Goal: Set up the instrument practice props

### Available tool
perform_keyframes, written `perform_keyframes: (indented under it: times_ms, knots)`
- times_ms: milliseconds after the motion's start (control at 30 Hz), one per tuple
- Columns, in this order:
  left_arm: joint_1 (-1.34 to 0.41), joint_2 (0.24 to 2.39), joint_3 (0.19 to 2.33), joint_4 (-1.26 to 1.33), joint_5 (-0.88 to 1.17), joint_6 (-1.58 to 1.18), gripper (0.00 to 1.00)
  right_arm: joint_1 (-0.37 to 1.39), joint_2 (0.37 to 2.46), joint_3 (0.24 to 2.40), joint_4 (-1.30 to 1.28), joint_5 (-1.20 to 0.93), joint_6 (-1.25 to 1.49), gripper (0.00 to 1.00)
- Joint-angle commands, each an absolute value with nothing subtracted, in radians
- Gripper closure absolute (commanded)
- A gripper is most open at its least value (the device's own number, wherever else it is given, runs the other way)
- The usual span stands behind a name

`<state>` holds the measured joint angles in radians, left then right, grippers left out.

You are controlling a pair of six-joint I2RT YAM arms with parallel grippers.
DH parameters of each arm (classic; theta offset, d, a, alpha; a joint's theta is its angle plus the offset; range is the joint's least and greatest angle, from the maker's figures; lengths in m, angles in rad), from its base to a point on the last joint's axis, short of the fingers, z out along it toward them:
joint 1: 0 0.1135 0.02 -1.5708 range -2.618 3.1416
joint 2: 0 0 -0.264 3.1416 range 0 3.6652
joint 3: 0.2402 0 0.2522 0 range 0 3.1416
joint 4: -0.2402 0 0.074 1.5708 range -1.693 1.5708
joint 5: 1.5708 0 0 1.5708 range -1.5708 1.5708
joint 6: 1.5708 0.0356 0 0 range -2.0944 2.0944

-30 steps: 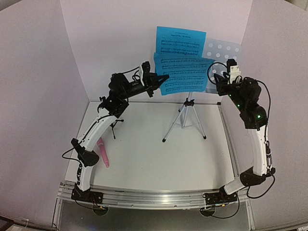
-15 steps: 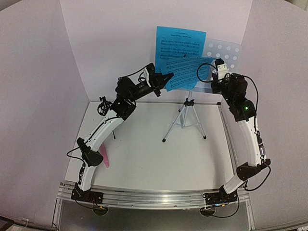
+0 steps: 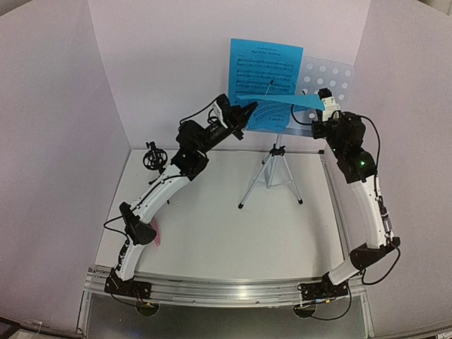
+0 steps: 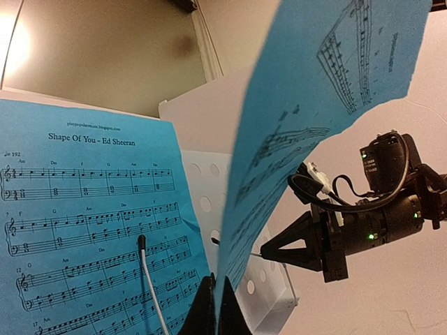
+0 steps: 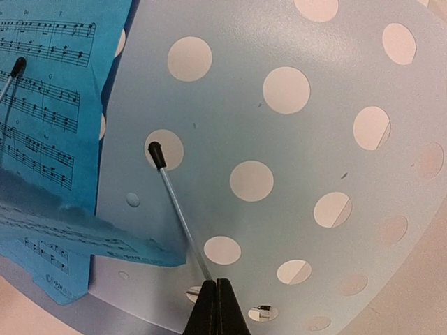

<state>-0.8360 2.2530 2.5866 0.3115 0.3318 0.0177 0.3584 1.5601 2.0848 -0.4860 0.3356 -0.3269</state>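
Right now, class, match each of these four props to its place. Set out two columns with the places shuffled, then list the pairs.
Props
1 loose blue page
2 second blue page
3 black mic holder
4 pink microphone

Places
A lying on the table, partly hidden by the left arm
B pinched in the left gripper
C leaning on the music stand
D standing at the table's far left

Pairs: 1-B, 2-C, 3-D, 4-A

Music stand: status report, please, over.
Left fingers shut on loose sheet-music page, held level before music stand. Right fingers shut at its wire page holder, across the bare half. Other page seated.
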Motion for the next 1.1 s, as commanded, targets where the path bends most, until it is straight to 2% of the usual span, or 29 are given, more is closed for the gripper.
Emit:
perform_keyframes:
  times_ms: [0,200,733,1067]
  knots:
    - [-0.84,2.268,2.654,0.383,0.253,0.0,1.0,0.359,1.517,2.046,-0.413,0.327,-0.274,1.0]
    - [-0.841,2.269,2.652,0.404,0.156,-0.026,1.0,0.358,1.469,1.974,-0.319,0.339,-0.229,1.0]
    - [-0.851,2.291,2.66,0.431,0.104,-0.026,1.0,0.359,1.404,1.852,-0.166,0.364,-0.065,1.0]
    - [-0.851,2.271,2.634,0.395,0.1,-0.025,1.0,0.358,1.371,1.767,-0.091,0.287,-0.136,1.0]
